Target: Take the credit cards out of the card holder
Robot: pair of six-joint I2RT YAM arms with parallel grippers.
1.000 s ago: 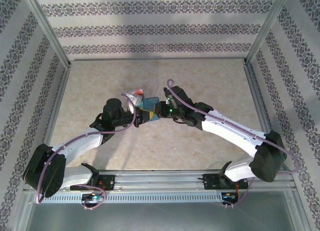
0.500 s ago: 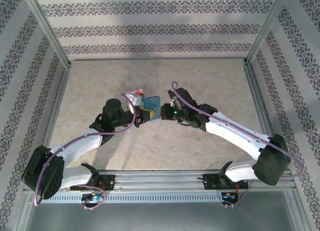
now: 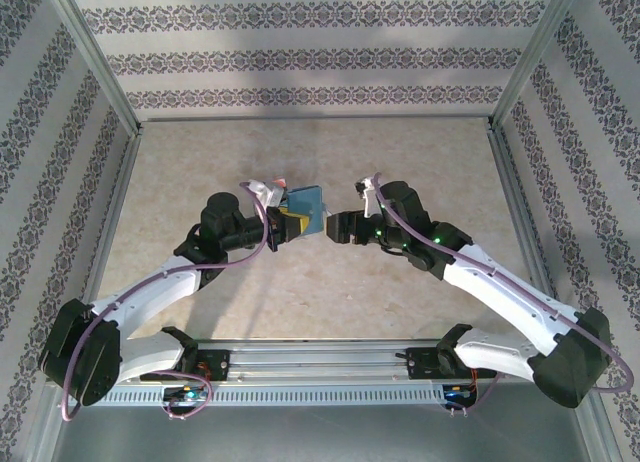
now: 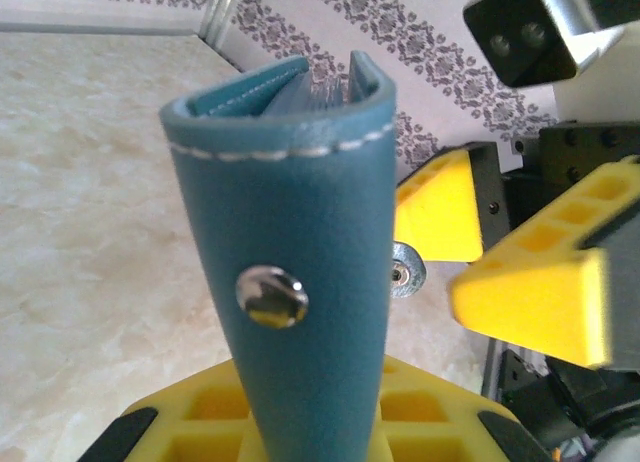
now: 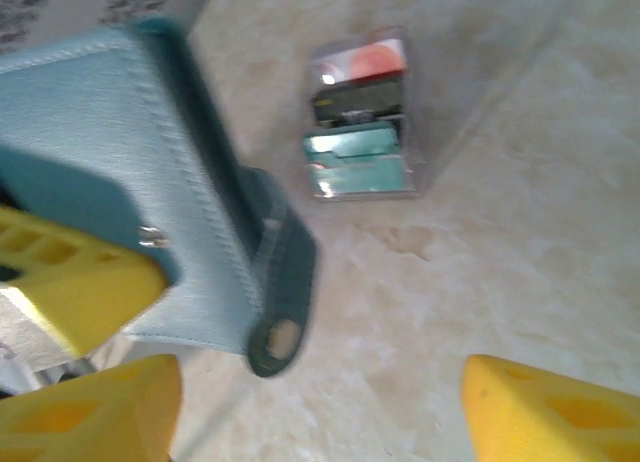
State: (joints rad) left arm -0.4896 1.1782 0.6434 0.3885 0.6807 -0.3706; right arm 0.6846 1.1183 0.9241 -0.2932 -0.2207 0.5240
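Drawn back to the right since the earlier frame, the right gripper (image 3: 333,227) is now parted from the card holder (image 3: 306,208), which it was touching then. Its jaws are held wide apart and empty, seemingly so that a fresh approach to a pocket can be lined up. Just across the gap, the left gripper (image 3: 285,225) is clamped on the holder's lower end. The holder is thus kept upright above the table (image 3: 420,162), with its open edge raised where it can be reached from the right.

The holder is seen folded, in soft blue-grey material with white stitching along the top edge. A metal snap stud (image 4: 272,294) is set in its outer face, and a short closing tab (image 5: 278,332) hangs loose. Whether any card remains between the panels cannot be told.

Beyond it, the credit cards (image 5: 360,122) sit in a small clear plastic box on the table: one white with a red circle, then a dark one, then a teal one. These are judged already extracted.
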